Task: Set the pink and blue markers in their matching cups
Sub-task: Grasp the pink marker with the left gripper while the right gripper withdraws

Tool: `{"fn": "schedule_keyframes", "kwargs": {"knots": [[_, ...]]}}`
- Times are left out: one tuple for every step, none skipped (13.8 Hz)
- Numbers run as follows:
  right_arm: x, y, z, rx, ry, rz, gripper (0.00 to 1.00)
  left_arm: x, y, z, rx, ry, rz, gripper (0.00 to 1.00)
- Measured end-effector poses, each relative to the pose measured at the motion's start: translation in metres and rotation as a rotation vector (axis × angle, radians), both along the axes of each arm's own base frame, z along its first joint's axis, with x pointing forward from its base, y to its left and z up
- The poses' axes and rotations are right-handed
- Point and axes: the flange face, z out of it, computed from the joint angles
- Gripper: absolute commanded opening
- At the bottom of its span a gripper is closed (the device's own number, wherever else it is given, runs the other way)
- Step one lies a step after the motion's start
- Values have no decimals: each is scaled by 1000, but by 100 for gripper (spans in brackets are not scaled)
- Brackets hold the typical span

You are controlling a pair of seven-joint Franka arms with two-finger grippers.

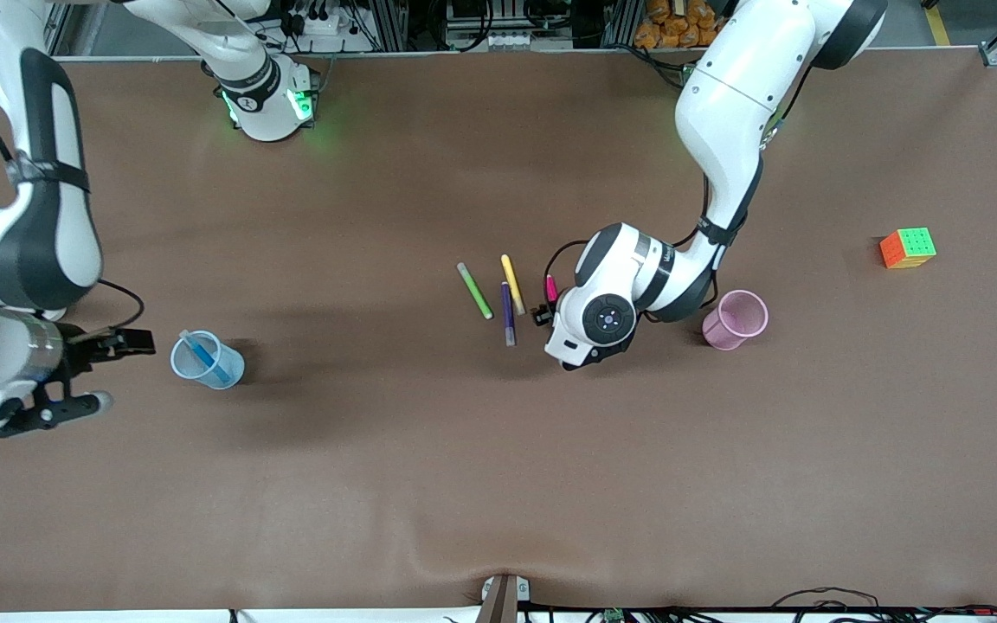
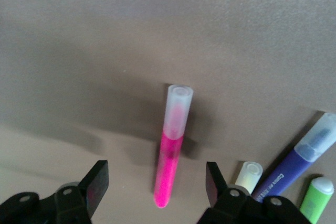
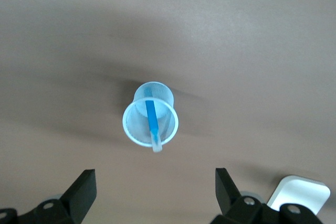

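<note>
The pink marker (image 1: 551, 286) lies on the table beside the other pens, with its greyish cap (image 2: 177, 109) pointing away from my left gripper (image 2: 156, 176). That gripper (image 1: 548, 314) is open and low over the marker's pink end, one finger on each side, not touching it. The pink cup (image 1: 735, 319) stands upright beside the left arm's wrist, toward the left arm's end. The blue marker (image 1: 208, 357) stands inside the blue cup (image 1: 231, 374); both also show in the right wrist view, marker (image 3: 152, 118) in cup (image 3: 129, 129). My right gripper (image 1: 113, 372) is open and empty beside the blue cup (image 3: 155, 179).
A green pen (image 1: 474, 291), a yellow pen (image 1: 512, 284) and a dark purple pen (image 1: 508, 313) lie close beside the pink marker, toward the right arm's end. Of these three, the yellow pen is nearest my left finger. A colour cube (image 1: 908, 247) sits toward the left arm's end.
</note>
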Motion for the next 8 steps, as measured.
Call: {"fn": "schedule_keyframes", "kwargs": {"knots": [[-6, -2, 16, 4, -9, -18, 100, 1, 0, -3, -4, -1, -6, 49], [-12, -3, 33, 5, -19, -39, 100, 2, -1, -5, -11, -3, -14, 38], [-19, -2, 51, 5, -35, -58, 100, 3, -1, -8, -16, -5, -25, 26], [-27, -2, 69, 4, -53, -74, 100, 4, -1, -10, -20, -5, -28, 11], [-35, -1, 85, 3, -66, -89, 100, 5, -2, -9, -24, -7, -29, 0], [-45, 0, 101, 2, -77, -100, 100, 6, -2, -8, -25, -8, -29, 0], [-56, 1, 118, 3, -87, -104, 100, 6, -2, -8, -26, -9, -30, 0], [-66, 3, 135, 4, -101, -111, 100, 6, -2, -8, -26, -9, -29, 0]]}}
